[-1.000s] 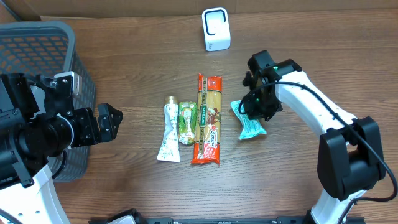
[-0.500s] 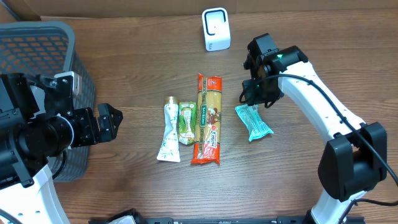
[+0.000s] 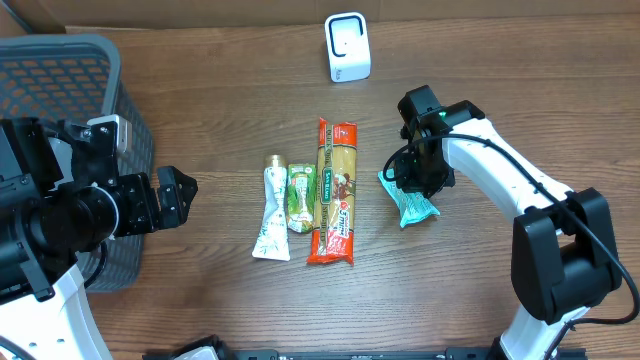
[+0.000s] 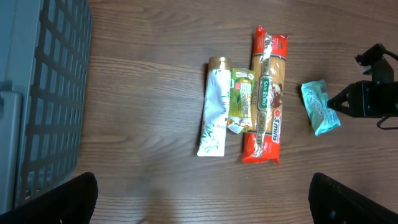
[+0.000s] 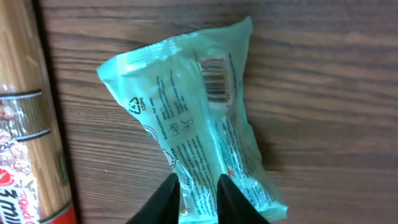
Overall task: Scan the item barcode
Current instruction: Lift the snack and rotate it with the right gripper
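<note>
Okay, left jaws: wide open, empty, parked well left of the pasta pack (image 3: 334, 192), not involved. Right jaws: nearly closed, fingertips (image 5: 166, 198) just above the teal packet (image 5: 186, 118) at the end away from its barcode (image 5: 216, 79). The packet lies on the counter (image 3: 220, 110) just right of the pasta pack, barcode side up. There is no bite on it yet.

To do this step well: get a firm pinch before lifting and keep the fingers off the barcode. Lift clear of the pasta pack, carry to the white scanner (image 3: 347, 47) beyond the pasta pack's far end, and turn the barcode flat toward its window, not crumpled.

Versus half a second ago: the right arm (image 3: 500, 170) was raised, nearer the scanner, with the packet lying free. Now it's down just above the packet. Left arm unchanged.
</note>
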